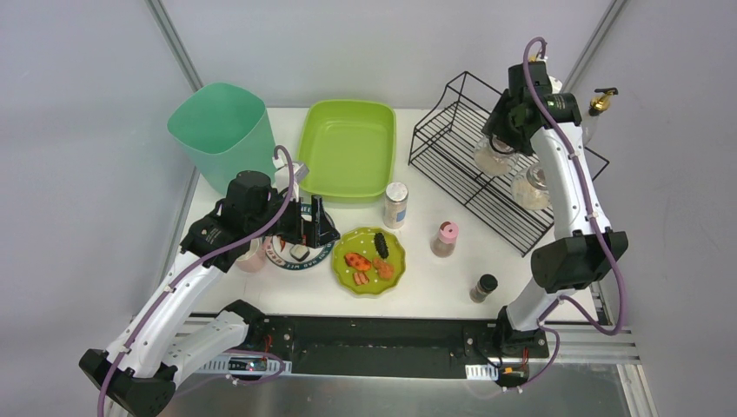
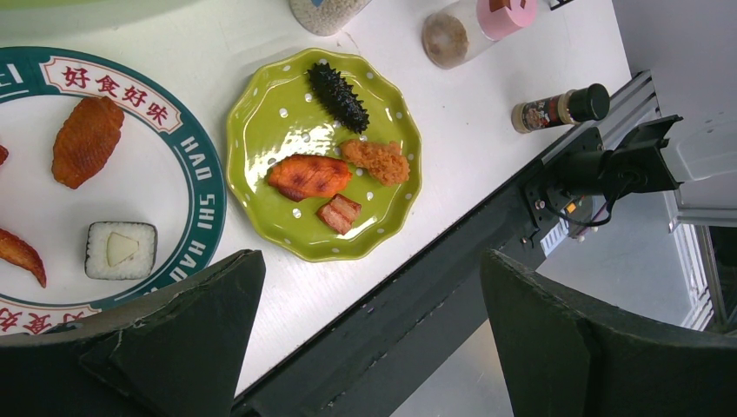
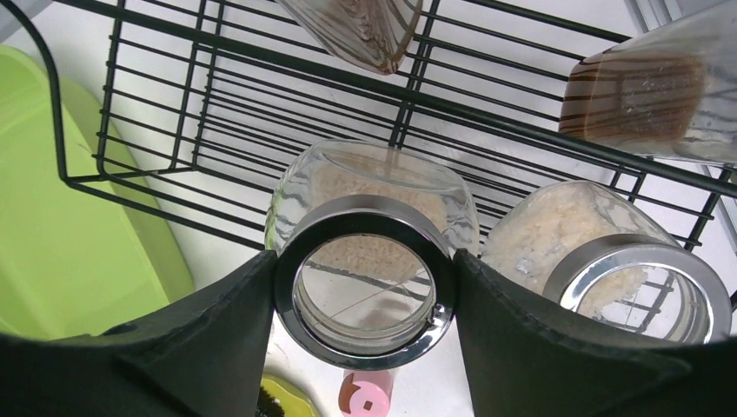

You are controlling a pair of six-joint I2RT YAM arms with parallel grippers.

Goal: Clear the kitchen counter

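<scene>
The white kitchen counter (image 1: 430, 282) holds a teal-rimmed white plate (image 2: 202, 187) with food pieces and a sushi roll (image 2: 121, 250). Beside it sits a lime dotted plate (image 1: 370, 261) with several food pieces. My left gripper (image 1: 313, 230) hangs over the white plate's right side, open and empty (image 2: 374, 339). My right gripper (image 1: 497, 149) is shut on a glass jar (image 3: 365, 291) with a chrome lid, held at the black wire rack (image 1: 452, 130). A second jar like it (image 3: 608, 261) lies in the rack to its right.
A shaker with a white body (image 1: 395, 205), a pink-capped jar (image 1: 445, 238) and a small black-capped spice bottle (image 1: 483, 287) stand on the counter. A lime-green tub (image 1: 348, 148) and a teal bin (image 1: 224, 130) sit at the back. Two more jars (image 3: 643, 87) rest on the rack's upper shelf.
</scene>
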